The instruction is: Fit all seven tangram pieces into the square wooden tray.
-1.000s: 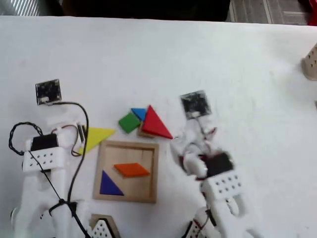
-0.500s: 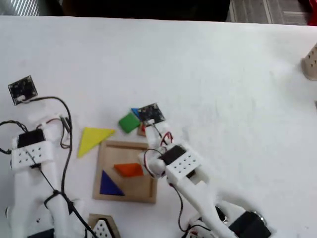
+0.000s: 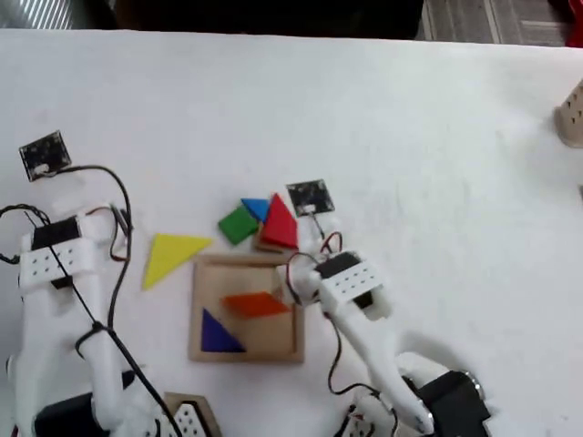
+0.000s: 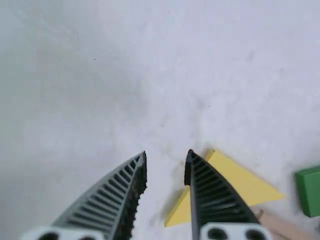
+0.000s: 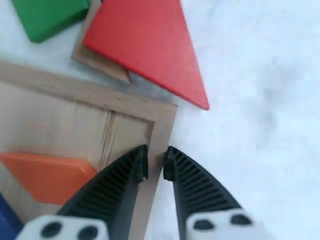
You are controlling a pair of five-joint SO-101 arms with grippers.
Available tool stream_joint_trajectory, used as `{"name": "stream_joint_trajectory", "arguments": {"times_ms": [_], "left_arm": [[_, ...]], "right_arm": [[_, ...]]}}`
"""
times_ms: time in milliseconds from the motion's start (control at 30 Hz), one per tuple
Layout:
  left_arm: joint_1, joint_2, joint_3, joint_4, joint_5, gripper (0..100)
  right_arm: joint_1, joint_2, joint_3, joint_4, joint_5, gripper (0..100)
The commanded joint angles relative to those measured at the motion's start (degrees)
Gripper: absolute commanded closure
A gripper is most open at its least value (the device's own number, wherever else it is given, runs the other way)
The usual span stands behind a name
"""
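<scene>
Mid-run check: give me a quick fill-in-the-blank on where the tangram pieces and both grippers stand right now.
1. The orange piece and the blue triangle lie ___ the wooden tray.
2. The yellow triangle lies on the ___, not in the tray.
3. The right gripper is shut on the rim of the ___.
4. The left gripper is ___.
Missing words: inside; table; tray; open.

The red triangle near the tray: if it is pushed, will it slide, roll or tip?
The red triangle looks flat and rigid, so it would likely slide, not roll. It partly overlaps a brown piece, so it may rock or drag that piece.
</scene>
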Motion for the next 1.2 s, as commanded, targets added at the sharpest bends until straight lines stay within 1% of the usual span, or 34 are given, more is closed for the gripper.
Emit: {"name": "stream_joint_trajectory", "arguments": {"times_ms": [0,167,300,433,467,533,700,767,867,933,1033,1100,1167], "left_arm": [[-0.3,0.1,-3.3,0.4,0.6,86],[-0.2,-0.1,-2.4,0.1,0.6,86],[1.0,-0.1,-1.8,0.0,0.5,86],[2.2,0.0,-1.8,0.0,0.4,86],[2.2,0.1,-1.8,0.0,0.4,86],[2.3,0.1,-1.8,0.0,0.4,86],[3.2,0.2,-1.4,-0.1,0.4,86],[3.6,-0.1,-0.8,-0.5,0.4,86],[3.8,-0.1,-0.8,-1.0,-1.7,86],[4.4,-0.1,-0.8,-1.0,-2.5,86],[4.8,0.0,-0.8,-0.9,-2.5,86],[4.8,0.1,-0.8,-0.9,-2.5,86],[4.9,0.1,-0.8,-0.9,-2.5,86]], "right_arm": [[4.4,-0.3,-2.3,-0.3,2.5,98.1],[11.3,-0.9,-2.6,2.3,3.5,98.1],[15.8,-5.1,-2.5,6.8,10.3,98.0],[17.4,-10.6,-1.7,12.0,15.5,97.5],[17.6,-11.8,-1.0,12.8,17.1,96.4],[17.9,-14.1,0.5,13.1,19.1,91.3],[17.4,-18.5,2.9,13.3,19.9,75.5],[17.4,-19.1,3.2,13.4,19.9,73.5],[17.4,-19.8,3.0,13.1,19.3,77.9],[16.0,-19.8,2.5,12.4,17.8,84.9],[12.1,-19.3,2.4,8.7,11.6,98.9],[10.4,-19.2,2.5,7.3,9.7,96.3],[9.8,-19.2,3.0,6.8,9.3,97.8]]}}
